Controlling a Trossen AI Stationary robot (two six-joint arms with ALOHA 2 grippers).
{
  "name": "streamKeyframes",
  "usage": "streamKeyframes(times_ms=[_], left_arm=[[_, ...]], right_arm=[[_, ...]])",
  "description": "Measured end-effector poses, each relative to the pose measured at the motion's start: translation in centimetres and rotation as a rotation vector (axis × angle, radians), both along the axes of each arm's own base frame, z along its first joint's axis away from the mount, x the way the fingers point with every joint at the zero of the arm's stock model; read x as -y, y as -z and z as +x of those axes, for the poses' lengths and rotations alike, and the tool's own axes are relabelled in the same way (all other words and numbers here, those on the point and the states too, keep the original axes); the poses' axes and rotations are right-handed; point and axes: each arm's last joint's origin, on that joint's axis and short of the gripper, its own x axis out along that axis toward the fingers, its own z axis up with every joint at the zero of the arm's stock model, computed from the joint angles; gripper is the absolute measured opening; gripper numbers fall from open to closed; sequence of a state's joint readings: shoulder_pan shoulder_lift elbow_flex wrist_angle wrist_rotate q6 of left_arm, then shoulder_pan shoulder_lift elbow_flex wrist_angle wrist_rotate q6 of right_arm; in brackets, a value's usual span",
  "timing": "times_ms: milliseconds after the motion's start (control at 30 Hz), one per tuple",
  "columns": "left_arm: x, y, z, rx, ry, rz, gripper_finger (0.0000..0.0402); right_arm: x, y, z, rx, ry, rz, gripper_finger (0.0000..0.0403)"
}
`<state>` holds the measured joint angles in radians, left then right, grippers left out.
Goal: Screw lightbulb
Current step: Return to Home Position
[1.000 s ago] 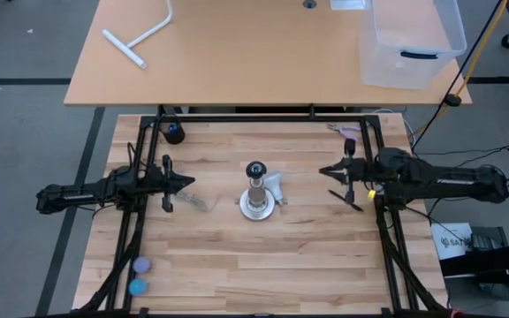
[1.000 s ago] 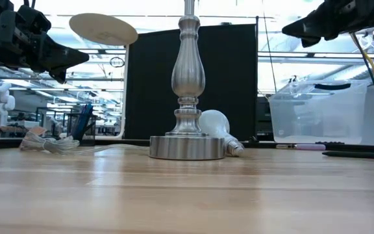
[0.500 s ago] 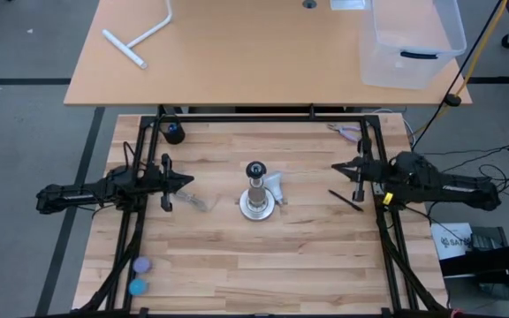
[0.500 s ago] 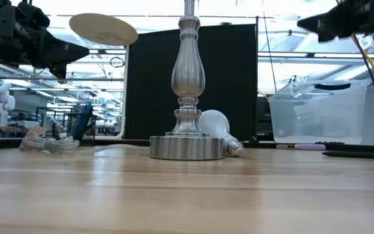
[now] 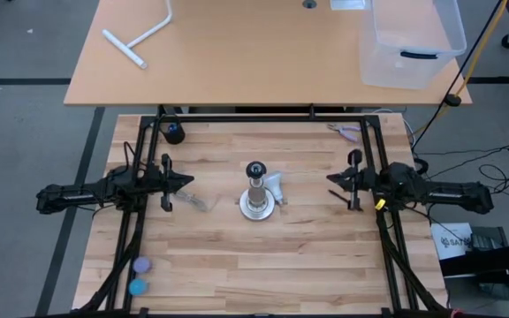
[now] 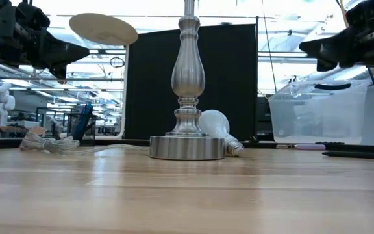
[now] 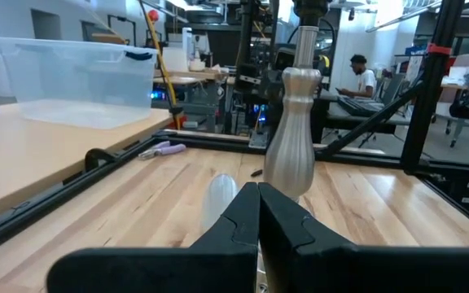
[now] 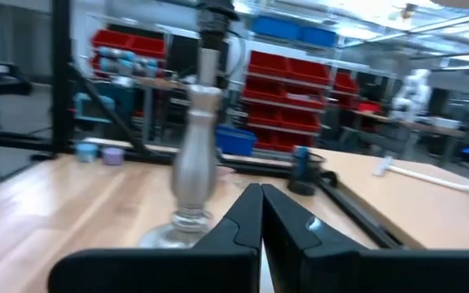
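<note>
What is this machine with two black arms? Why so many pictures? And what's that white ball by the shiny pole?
It is a robot with two dark arms at a wooden table. One picture looks down from above: the left arm on one side, the right arm on the other. One looks level across the table top. Two come from small cameras on the arms' wrists. In the middle stands a metal lamp with no bulb in it. The white ball is the lightbulb, lying on its side beside the lamp's base. Both arms' jaws are shut and hold nothing.
</note>
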<state>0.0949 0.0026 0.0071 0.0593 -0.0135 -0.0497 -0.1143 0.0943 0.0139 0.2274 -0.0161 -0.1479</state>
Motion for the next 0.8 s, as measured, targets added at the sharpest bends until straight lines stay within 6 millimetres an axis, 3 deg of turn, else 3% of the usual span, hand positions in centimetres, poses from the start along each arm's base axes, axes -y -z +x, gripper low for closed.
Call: streamKeyframes(times_ms=[367,800], left_arm=[[0.0,-0.1,0.0,0.003,-0.002,0.031,0.0002],[0.0,-2.2,-0.4,0.099,-0.003,0.037,0.0002]], right_arm=[[-0.1,0.4,0.1,-0.045,-0.042,0.033,0.0],[-0.1,0.9,0.1,-0.088,-0.037,0.039,0.0]])
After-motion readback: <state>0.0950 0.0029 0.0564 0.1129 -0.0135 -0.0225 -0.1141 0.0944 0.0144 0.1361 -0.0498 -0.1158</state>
